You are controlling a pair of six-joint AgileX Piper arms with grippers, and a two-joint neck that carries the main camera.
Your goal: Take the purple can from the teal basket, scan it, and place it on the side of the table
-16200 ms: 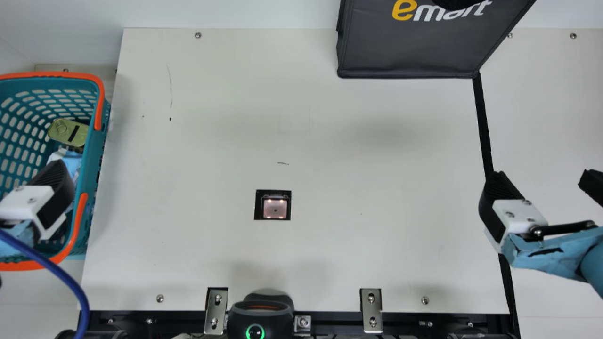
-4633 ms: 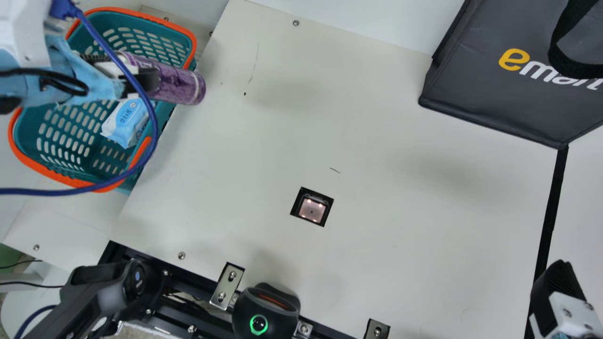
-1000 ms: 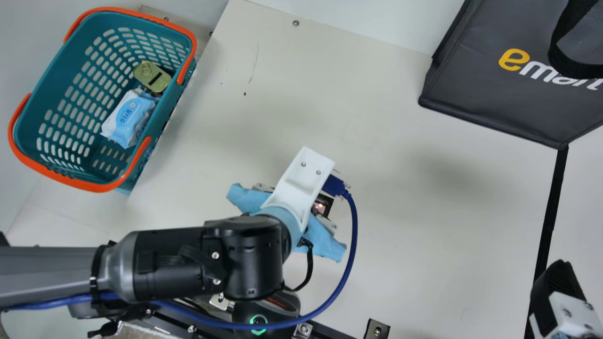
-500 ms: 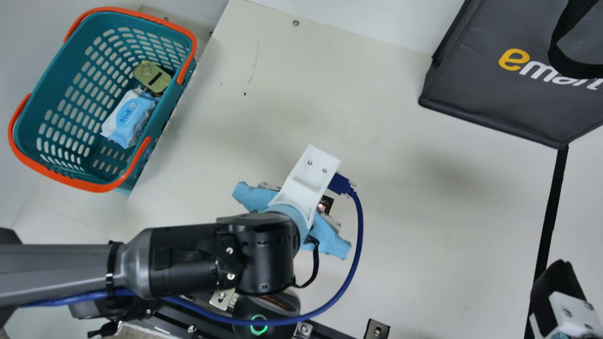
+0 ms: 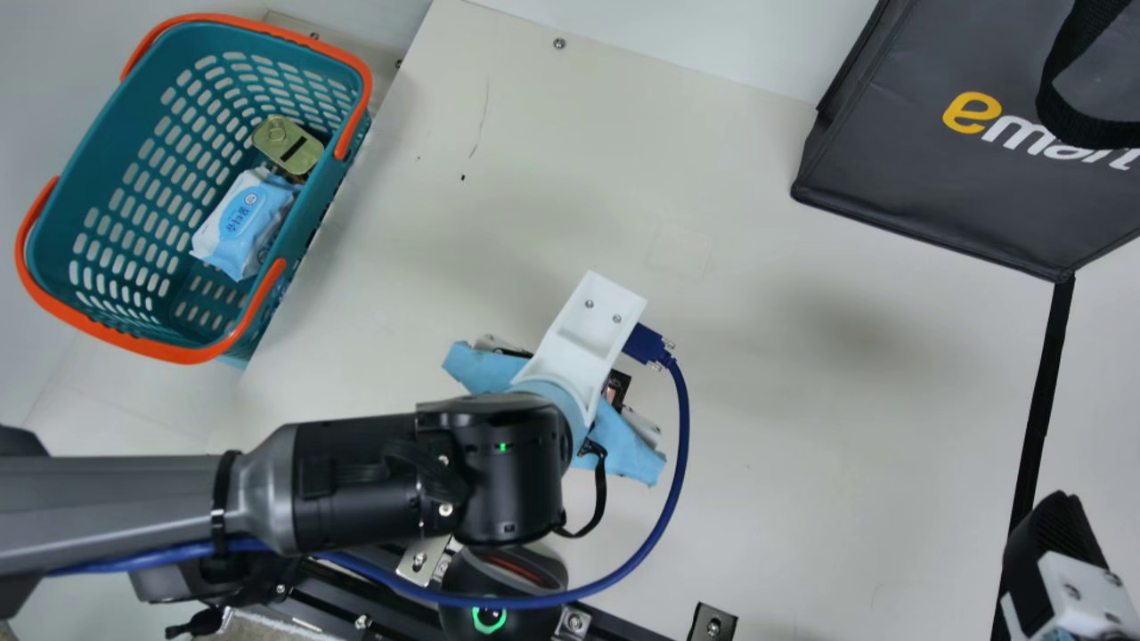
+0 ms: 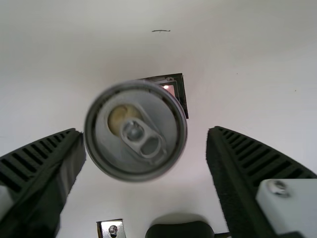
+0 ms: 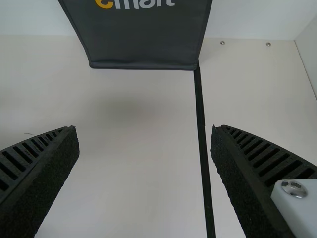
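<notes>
The purple can [image 6: 135, 131] is seen lid-up between the fingers of the left gripper [image 6: 144, 130], its outline partly covering the scanner window [image 6: 170, 89]. Contact of its base with the table [image 5: 802, 356] cannot be confirmed. The left fingers are spread, with a gap visible on either side; no grip is noted. Should the arm be drawn sideways before being raised clear, the can could be knocked over by a finger and sent rolling. Were the fingers closed off-centre, it could be nudged or tilted. A scan could be missed if the code is not turned towards the window. The blue cable [image 5: 683, 427], looped beside the left arm, might be snagged during a swing. The right gripper [image 7: 143, 128] is spread and holds nothing.
</notes>
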